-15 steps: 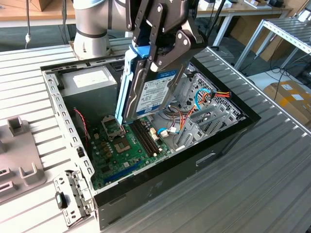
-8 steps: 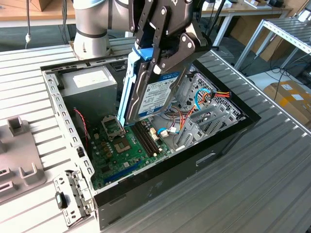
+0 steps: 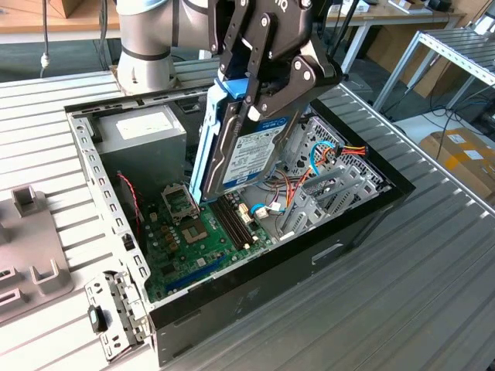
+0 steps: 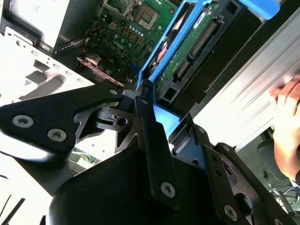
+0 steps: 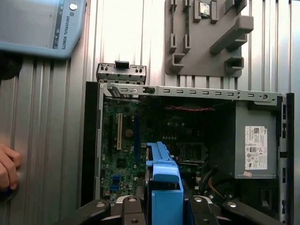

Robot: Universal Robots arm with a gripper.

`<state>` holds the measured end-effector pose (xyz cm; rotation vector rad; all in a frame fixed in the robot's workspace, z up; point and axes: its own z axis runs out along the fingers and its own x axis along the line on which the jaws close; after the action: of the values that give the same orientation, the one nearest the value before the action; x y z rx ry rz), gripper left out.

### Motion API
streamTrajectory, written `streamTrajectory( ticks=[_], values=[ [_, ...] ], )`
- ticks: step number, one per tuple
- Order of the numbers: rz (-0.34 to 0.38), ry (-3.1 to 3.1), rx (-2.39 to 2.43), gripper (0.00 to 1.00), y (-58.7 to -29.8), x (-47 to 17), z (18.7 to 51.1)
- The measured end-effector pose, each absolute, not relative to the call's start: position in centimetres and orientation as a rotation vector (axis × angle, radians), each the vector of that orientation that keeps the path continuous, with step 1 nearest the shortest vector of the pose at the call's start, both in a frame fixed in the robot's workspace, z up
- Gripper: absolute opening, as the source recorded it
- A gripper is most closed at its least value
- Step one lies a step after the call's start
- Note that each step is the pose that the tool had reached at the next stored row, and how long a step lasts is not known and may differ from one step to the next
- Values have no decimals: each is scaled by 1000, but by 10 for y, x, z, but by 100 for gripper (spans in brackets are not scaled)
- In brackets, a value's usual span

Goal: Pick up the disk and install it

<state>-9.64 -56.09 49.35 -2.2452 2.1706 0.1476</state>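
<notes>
So we had the gripper [image 3: 261,99] clamped down on the top end of the disk [image 3: 249,154]. The drive hung on edge, a bit tilted, over the open computer case [image 3: 91,166] and wasn't seated in anything yet. Its lower corner looked to be right above the motherboard [image 3: 189,251], near the socket and the memory slots.

Stuff we were nervous about:

- The grip was all at one end and partly on the blue plastic frame. In the second wrist view the disk [image 4: 187,49] stuck out a long way past the fingers. Any jolt could have made it swing, or slide out if the plastic flexed.
- If it dropped or came down too low, that corner would have hit the board first.
- The loose cables [image 3: 334,154] sat right by the metal cage [image 3: 329,193]. A tilted drive going in there could have snagged them or jammed against the cage wall.
- A hand [image 5: 6,171] was resting on the table [image 5: 47,117] beside the case, which was too near a moving arm for our taste.
</notes>
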Motion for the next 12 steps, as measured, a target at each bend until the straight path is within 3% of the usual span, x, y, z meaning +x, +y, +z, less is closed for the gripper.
streamTrajectory(
  ticks=[12],
  values=[
    [149, 2171, -2246, 37, -570, -88, 492]
  ],
)
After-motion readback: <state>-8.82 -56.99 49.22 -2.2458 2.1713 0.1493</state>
